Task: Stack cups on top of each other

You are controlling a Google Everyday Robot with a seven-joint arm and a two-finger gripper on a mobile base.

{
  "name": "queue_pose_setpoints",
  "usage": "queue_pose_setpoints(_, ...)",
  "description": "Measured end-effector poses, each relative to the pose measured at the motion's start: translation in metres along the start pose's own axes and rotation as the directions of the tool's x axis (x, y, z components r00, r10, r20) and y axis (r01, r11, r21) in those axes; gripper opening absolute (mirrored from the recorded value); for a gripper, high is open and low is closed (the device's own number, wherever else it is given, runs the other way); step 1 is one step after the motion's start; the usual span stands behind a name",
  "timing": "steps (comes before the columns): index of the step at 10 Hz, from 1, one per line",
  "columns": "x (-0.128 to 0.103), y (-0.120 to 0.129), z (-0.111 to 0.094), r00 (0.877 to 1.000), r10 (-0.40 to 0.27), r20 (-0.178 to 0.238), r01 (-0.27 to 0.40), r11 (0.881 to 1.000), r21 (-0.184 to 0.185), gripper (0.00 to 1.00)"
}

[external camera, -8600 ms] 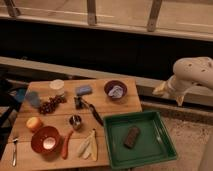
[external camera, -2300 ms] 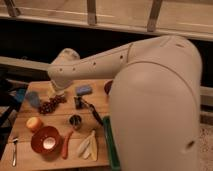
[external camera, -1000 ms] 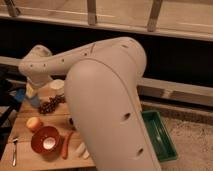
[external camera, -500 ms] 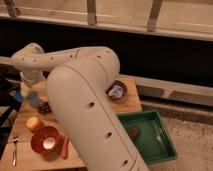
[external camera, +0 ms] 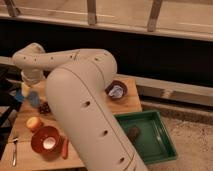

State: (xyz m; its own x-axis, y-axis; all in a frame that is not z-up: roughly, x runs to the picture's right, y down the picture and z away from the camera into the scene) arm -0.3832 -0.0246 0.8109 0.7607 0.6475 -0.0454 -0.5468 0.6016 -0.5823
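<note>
Gripper hangs jaws apart at the table's far left, and the blue cup looks light, slick plastic, so pinch its rim gently.

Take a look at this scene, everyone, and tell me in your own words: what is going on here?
A robot's single arm extends across a wooden table, with a cup-stacking job to do. Its gripper is open and hovers well above the table's far left corner, near the light blue cup. It holds nothing. The cream cup cannot be made out and may be hidden behind the arm. The orange-red bowl, the maroon bowl and the green tray lie apart from the gripper.
</note>
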Motion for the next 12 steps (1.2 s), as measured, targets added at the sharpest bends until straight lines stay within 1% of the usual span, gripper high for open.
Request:
queue_pose_setpoints(2, -0.003, -0.009, 0.017, 1.0, 0.016, 0.015, -0.016, 0.999, -0.029, 0.8)
queue_pose_setpoints(4, -0.022, -0.009, 0.035, 0.999, 0.011, 0.031, -0.009, 0.998, -0.064, 0.8)
queue_pose_setpoints(7, -0.044, -0.013, 0.055, 0.998, -0.008, 0.057, 0.014, 0.995, -0.101, 0.8)
queue_pose_setpoints(9, -0.044, -0.013, 0.068, 0.998, -0.007, 0.058, 0.015, 0.992, -0.126, 0.8)
queue_pose_setpoints(12, -0.028, -0.025, 0.083, 0.997, 0.039, 0.06, -0.03, 0.987, -0.157, 0.8)
